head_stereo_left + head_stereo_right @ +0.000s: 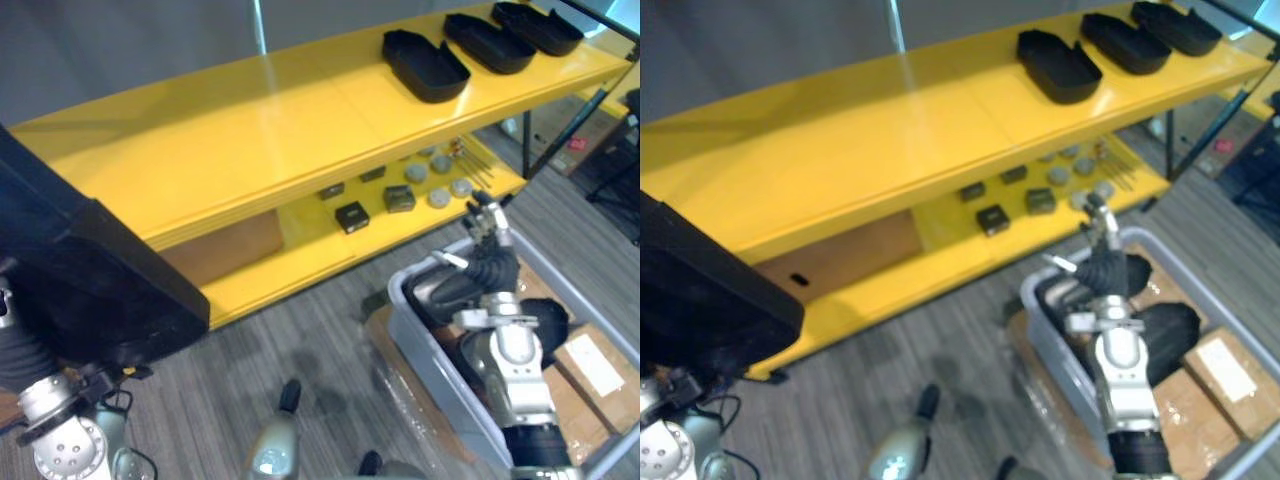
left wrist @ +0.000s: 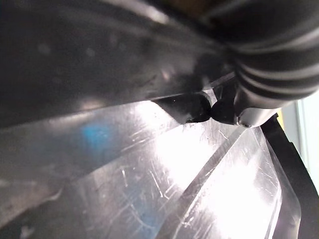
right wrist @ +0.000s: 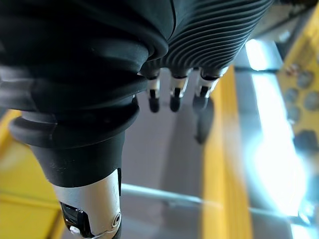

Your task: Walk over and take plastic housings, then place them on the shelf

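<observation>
A large black plastic housing (image 1: 90, 280) hangs close in front of me at the left, just before the yellow top shelf (image 1: 280, 130). In the left wrist view my left hand's dark fingertips (image 2: 192, 107) and thumb pinch its glossy wall (image 2: 149, 174). Three more black housings (image 1: 425, 65) lie in a row at the right end of the top shelf. My right hand (image 1: 485, 270) hovers over the grey bin (image 1: 420, 330), its fingers (image 3: 172, 97) straight and holding nothing. Another black housing (image 1: 550, 320) lies in the bin beside it.
The lower yellow shelf (image 1: 300, 270) carries several small dark and grey parts (image 1: 400, 197). Cardboard boxes (image 1: 590, 365) sit in and beside the bin at the lower right. Grey striped floor (image 1: 300, 350) lies between me and the shelf.
</observation>
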Motion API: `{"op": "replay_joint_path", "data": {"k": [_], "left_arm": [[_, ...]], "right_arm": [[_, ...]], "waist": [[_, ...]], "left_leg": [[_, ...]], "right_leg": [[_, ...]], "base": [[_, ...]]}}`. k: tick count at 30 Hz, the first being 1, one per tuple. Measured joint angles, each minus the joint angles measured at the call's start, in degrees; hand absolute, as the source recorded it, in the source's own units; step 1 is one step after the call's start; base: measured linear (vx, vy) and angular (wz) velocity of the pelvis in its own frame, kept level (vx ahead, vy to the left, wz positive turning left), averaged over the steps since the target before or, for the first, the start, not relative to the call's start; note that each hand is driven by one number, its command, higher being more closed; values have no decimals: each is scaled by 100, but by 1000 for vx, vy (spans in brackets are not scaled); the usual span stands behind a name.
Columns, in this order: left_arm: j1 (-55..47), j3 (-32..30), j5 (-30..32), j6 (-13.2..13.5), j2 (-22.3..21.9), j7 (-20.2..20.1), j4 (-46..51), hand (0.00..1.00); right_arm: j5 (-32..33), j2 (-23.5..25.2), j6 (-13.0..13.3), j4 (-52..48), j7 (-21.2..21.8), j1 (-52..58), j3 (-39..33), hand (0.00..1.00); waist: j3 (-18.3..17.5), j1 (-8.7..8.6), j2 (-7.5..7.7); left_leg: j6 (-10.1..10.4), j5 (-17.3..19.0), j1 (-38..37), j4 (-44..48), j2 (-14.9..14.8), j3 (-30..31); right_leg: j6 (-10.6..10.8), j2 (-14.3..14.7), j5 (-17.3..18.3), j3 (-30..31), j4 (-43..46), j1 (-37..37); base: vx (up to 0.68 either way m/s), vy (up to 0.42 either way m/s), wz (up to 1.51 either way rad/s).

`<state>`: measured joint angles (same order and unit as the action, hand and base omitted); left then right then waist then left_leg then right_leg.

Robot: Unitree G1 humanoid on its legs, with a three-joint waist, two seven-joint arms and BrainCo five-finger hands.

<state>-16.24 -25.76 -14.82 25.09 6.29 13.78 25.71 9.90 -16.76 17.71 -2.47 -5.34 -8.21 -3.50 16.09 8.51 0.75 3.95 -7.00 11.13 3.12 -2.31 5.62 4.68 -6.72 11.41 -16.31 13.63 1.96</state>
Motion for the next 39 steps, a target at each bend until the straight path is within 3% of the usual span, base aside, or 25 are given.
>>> {"op": "replay_joint_path", "data": {"k": [6, 11, 13, 15, 18, 19, 20, 21, 22, 23, 24, 25, 26, 27, 28, 31, 32, 33, 35, 36, 37, 38, 39], "left_arm": [[231, 8, 13, 80, 13, 318, -26, 100], [341, 22, 28, 93, 13, 468, -191, 100], [334, 45, 207, 95, 11, 565, -192, 100], [262, 49, 469, 95, 8, 582, -193, 100], [45, -122, 696, 104, 7, 579, -173, 100], [-20, -236, 866, 110, 3, 582, -146, 100], [-71, -325, 933, 111, 13, 569, -142, 100], [-126, -432, 1005, 111, 28, 561, -125, 100], [-149, -523, 1070, 111, 32, 550, -99, 100], [-180, -612, 1126, 111, 124, 523, -49, 100], [-163, -625, 1131, 111, 302, 487, 51, 100], [-128, -627, 1133, 117, 413, 468, 101, 100], [7, -635, 1121, 156, 598, 437, 121, 100], [198, -640, 1076, 152, 685, 376, 112, 100], [346, -666, 1069, 151, 697, 353, 105, 100], [643, -614, 1013, 56, 694, 345, 75, 100], [695, -482, 999, 36, 695, 346, 7, 100], [693, -401, 955, 20, 695, 336, -5, 100], [653, -48, 813, -19, 699, 279, 19, 100], [615, 38, 814, -21, 701, 233, 73, 100], [577, 65, 812, -21, 712, 191, 116, 100], [510, 302, 835, -19, 487, 116, 111, 100], [459, 465, 896, -38, 456, 60, 115, 100]], "right_arm": [[-179, 2, 160, -1, -228, -230, -100, 0], [-167, 2, 270, -1, -207, -380, -172, 0], [-168, 6, 375, -1, -175, -404, -240, 0], [-165, 41, 394, -2, -104, -351, -288, 0], [-130, 200, 476, 4, -116, -213, -292, 0], [-122, 265, 577, 8, -143, -114, -292, 0], [-125, 356, 616, 23, -198, -10, -287, 0], [-128, 470, 619, 34, -236, 86, -289, 0], [-136, 521, 621, 63, -237, 90, -289, 0], [-166, 560, 627, 113, -248, 90, -300, 0], [-179, 557, 635, 185, -290, 90, -343, 0], [-183, 554, 644, 242, -318, 91, -372, 0], [-231, 549, 651, 406, -349, 92, -442, 0], [-287, 534, 613, 446, -352, 94, -567, 0], [-294, 502, 609, 445, -351, 87, -680, 0], [-283, 218, 497, 427, -367, 131, -1126, 0], [-267, 115, 432, 402, -389, 260, -1347, 0], [-245, 85, 415, 369, -404, 342, -1432, 0], [-107, 82, 330, 71, -386, 704, -1681, 0], [-61, 83, 324, -111, -323, 799, -1768, 0], [11, 81, 324, -205, -308, 800, -1767, 0], [83, -65, 328, -256, -277, 714, -1793, 0], [118, -147, 325, -197, -213, 662, -1765, 0]], "waist": [[538, -88, -5], [604, -138, -14], [607, -137, -18], [620, -156, -39], [612, -73, -33], [618, 2, -56], [617, 21, -56], [609, 22, -42], [599, 26, -21], [585, 24, 0], [575, 3, -2], [562, -4, -12], [485, -2, -26], [392, -4, -31], [351, -3, -26], [205, -193, -55], [107, -242, -152], [45, -273, -140], [-155, -326, -17], [-296, -395, 185], [-376, -444, 316], [-465, -505, 21], [-519, -472, -193]], "left_leg": [[-45, 50, 311, 144, 26, -105], [-102, 57, 325, 226, 138, -129], [-139, 280, 449, 585, 229, -108], [-157, 753, 596, 1382, 393, 44], [-238, 1366, 594, 2120, 493, 100], [-292, 1550, 604, 2339, 485, 113], [-322, 1650, 587, 2453, 498, 142], [-377, 1760, 490, 2535, 517, 169], [-401, 1800, 459, 2541, 536, 172], [-481, 1855, 313, 2505, 584, 232], [-551, 1890, 116, 2413, 608, 413], [-584, 1903, 52, 2392, 617, 501], [-656, 1906, -20, 2321, 656, 691], [-654, 1911, -74, 2219, 680, 835], [-631, 1920, -166, 2130, 729, 923], [-632, 2039, -433, 2107, 929, 1354], [-623, 2153, -562, 2113, 986, 1596], [-617, 2189, -627, 2123, 1002, 1700], [-399, 2370, -822, 2170, 1112, 2035], [-194, 2495, -775, 2285, 1170, 1846], [-127, 2576, -681, 2367, 1154, 1520], [-95, 2783, -492, 2581, 670, 866], [-47, 2785, -386, 2506, 242, 259]], "right_leg": [[-61, -51, 42, 87, 206, -397], [10, -170, 71, 81, 330, -399], [49, -232, 170, 50, 445, -376], [79, -368, 420, -117, 697, -142], [71, -458, 581, -269, 920, 232], [-20, -498, 539, -242, 1518, 51], [-218, -588, 421, -201, 2133, -152], [-623, -665, 107, -27, 2872, -447], [-654, -694, -127, 108, 3154, -582], [-656, -722, -712, 326, 3606, -767], [-813, -729, -1462, 447, 4002, -954], [-776, -710, -1362, 515, 4162, -1069], [-467, -594, -512, 635, 4042, -1246], [-355, -404, -115, 762, 3392, -1353], [-209, -275, -9, 936, 2739, -1394], [17, -18, -65, 1697, 1317, -1478], [111, 30, -129, 1951, 1044, -1589], [131, 46, -157, 2024, 986, -1631], [132, -3, -191, 2108, 980, -1710], [-32, -151, -400, 2085, 867, -1661], [-18, -230, -683, 2037, 754, -1604], [263, -77, -653, 1683, 777, -1570], [144, 85, -698, 1454, 594, -1462]], "base": [[-77, 52, -7], [20, 22, 2], [55, 46, 12], [81, 46, 35], [137, 99, 31], [123, 89, 15], [148, 120, 25], [150, 121, 28], [171, 108, 33], [216, 107, 40], [221, 89, 48], [248, 71, 56], [253, 50, 62], [307, 68, 63], [277, 40, 66], [293, -38, 83], [341, -98, 106], [468, -231, 121], [410, -281, 123], [386, -325, 109], [405, -377, 124], [343, -317, 88], [246, -240, 65]]}}
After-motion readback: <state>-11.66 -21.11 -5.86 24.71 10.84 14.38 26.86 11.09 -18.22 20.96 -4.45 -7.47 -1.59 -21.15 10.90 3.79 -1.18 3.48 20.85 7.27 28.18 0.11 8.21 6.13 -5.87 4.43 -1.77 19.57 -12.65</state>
